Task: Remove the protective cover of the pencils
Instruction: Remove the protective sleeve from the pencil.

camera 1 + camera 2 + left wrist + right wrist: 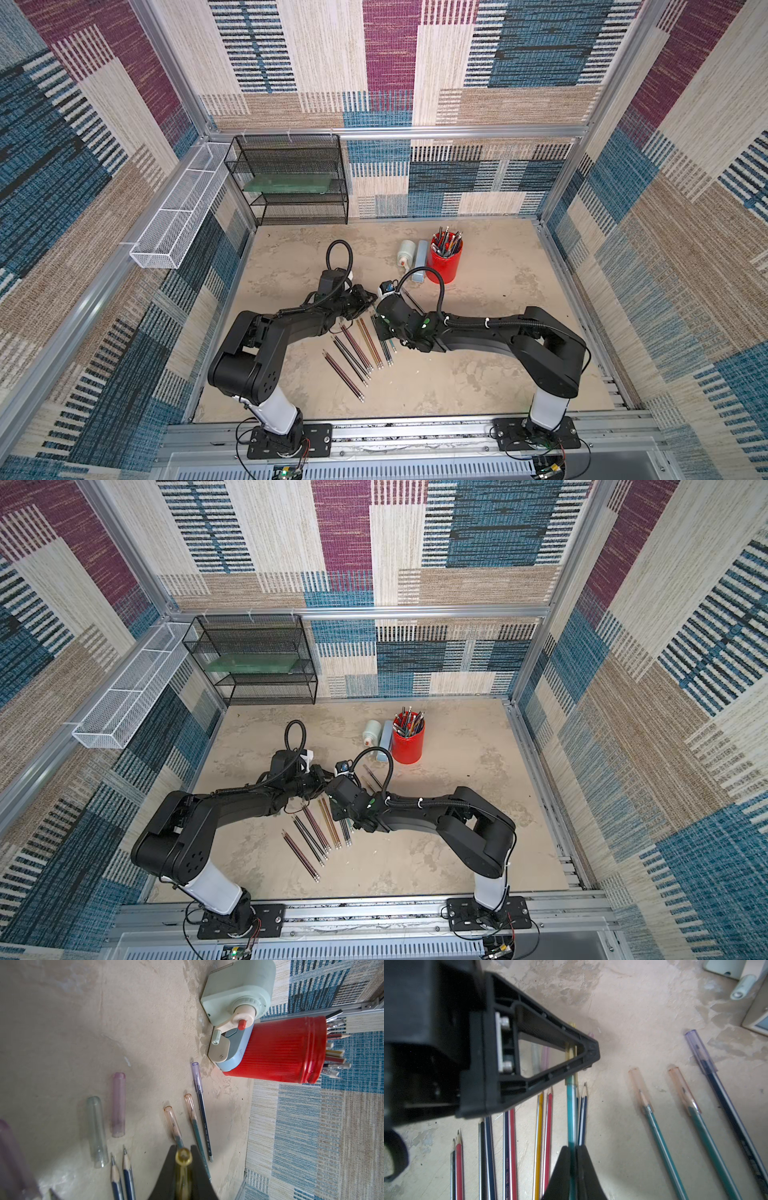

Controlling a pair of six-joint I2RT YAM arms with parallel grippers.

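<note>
Left gripper [182, 1154] of mine is clamped on a yellow cap [183, 1156]. My left wrist view shows it end-on, with a black finger on either side. My right gripper [573, 1152] is closed round the shaft of a teal pencil [571, 1118]. Only the right wrist view shows that the yellow cap sits over this pencil's tip, with my left gripper's triangular finger across it. Both top views hide the grip behind my two wrists, which meet on my side of the red cup [446, 266].

The pencils [358, 353] lie in a loose row on the tabletop [478, 374], farther from the cup than my wrists are. The right wrist view shows the nearest of them with bare sharpened points. Between the held pencil and the cup lie three capped ones: two teal under orange caps [192, 1105] and a navy one under a purple cap [197, 1074]. Both wrist views show them clearly, while in the top views my right arm covers most of them.

A pink cap [118, 1105] and a pale green cap [97, 1132] lie empty, farther from the cup than those three. The left wrist view shows them whole. The right wrist view only glimpses them through my left finger's frame.

A pale green sharpener [239, 991] and a blue one [235, 1053] sit just beside the cup.
</note>
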